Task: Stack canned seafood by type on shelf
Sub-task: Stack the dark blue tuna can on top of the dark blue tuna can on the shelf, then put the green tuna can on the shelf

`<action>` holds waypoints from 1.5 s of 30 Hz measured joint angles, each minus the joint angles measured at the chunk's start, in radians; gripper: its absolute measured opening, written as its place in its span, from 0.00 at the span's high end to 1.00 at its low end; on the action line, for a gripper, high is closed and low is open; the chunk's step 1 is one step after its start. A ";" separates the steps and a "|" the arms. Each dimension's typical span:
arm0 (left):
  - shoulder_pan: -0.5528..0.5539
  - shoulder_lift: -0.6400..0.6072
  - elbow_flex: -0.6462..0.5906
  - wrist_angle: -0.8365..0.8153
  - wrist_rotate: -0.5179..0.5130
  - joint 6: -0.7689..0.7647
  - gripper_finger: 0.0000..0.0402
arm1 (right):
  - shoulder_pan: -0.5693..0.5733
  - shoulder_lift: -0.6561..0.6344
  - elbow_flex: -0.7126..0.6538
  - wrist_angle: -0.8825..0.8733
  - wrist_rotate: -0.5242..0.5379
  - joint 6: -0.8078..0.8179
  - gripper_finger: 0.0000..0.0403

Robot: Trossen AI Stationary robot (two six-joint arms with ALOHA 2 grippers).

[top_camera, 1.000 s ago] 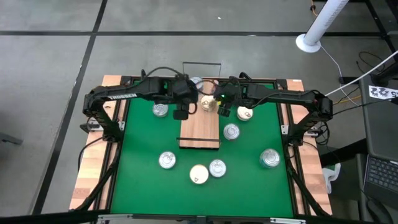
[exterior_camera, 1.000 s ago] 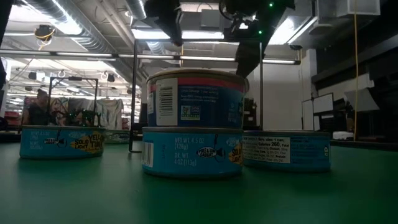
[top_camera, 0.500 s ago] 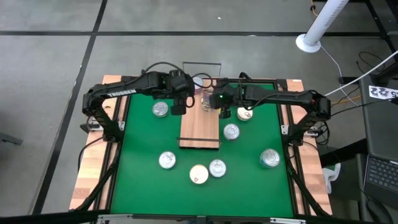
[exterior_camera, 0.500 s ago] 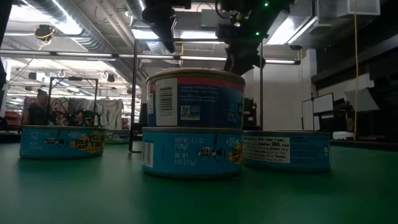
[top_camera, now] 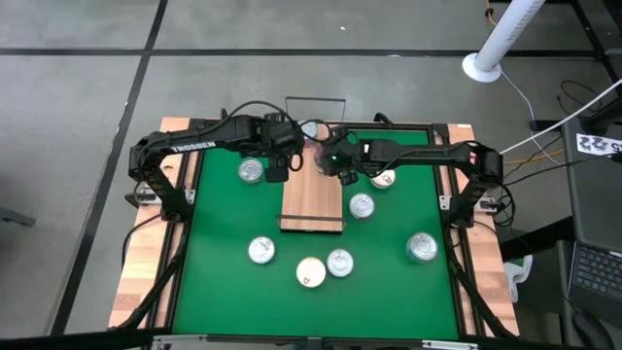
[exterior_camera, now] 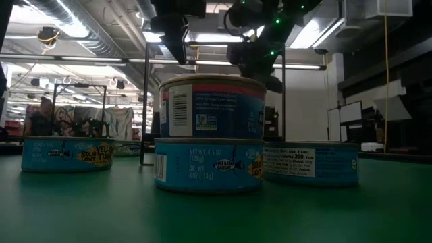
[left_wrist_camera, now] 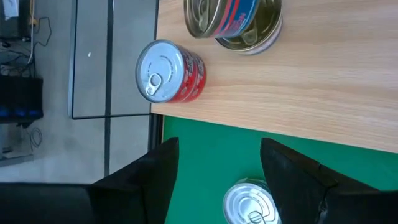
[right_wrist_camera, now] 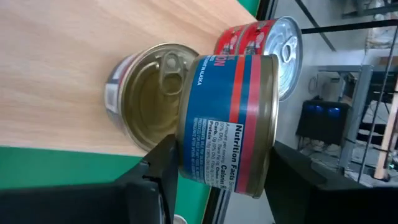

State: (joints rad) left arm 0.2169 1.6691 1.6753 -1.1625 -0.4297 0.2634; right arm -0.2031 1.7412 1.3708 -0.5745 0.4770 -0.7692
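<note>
The shelf [top_camera: 311,199] is a light wood board lying on the green mat. At its far end stand a red-labelled tin [left_wrist_camera: 166,71] and a gold-topped tin [right_wrist_camera: 149,93]. My right gripper [top_camera: 338,165] is over that gold-topped tin and is shut on a blue-and-red labelled tin [right_wrist_camera: 227,124]. My left gripper [top_camera: 276,170] hangs open over the mat beside the shelf's left edge, above a silver-topped tin [left_wrist_camera: 252,202], and touches nothing. Several more tins rest on their bases on the mat. My right gripper pinches the blue-and-red tin by its flat ends between the two fingers, which reach in from the table's right, slanting down. The tin is tipped with its label facing the wrist camera, just over the gold-topped tin [left_wrist_camera: 249,34]. Whether the two tins touch, I cannot tell.
On the mat to the right of the shelf lie a silver tin [top_camera: 362,205] and a cream-topped tin [top_camera: 384,179]. Nearer the front are three tins [top_camera: 311,272] and a larger silver one [top_camera: 421,247]. A thin wire rail [top_camera: 316,99] stands beyond the shelf's far end.
My right gripper has moved toward the table's left and the far end of the shelf, carrying the blue-and-red tin over the gold-topped tin. My left gripper has drawn back a little toward the table's left and far edge, away from the board.
</note>
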 joint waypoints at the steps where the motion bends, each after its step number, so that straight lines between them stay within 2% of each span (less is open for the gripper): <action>1: 0.000 0.000 0.000 0.000 0.000 0.000 0.44 | 0.000 0.000 0.000 0.002 -0.001 0.000 0.58; 11: 0.000 0.000 0.000 0.001 0.000 -0.008 0.44 | 0.000 0.006 0.000 0.009 -0.025 0.000 0.56; 21: -0.007 0.000 0.000 0.001 0.000 -0.014 0.44 | 0.000 0.034 0.000 0.007 -0.025 0.000 0.41; 27: -0.008 0.000 0.000 0.001 0.000 -0.014 0.44 | 0.000 0.032 0.000 0.008 -0.025 0.000 0.35; 45: -0.008 0.000 0.000 0.000 0.000 -0.020 0.44 | 0.000 0.028 0.005 -0.035 -0.079 -0.062 0.33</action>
State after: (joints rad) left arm 0.2092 1.6691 1.6752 -1.1622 -0.4297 0.2433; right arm -0.2031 1.7695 1.3758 -0.6100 0.3980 -0.8316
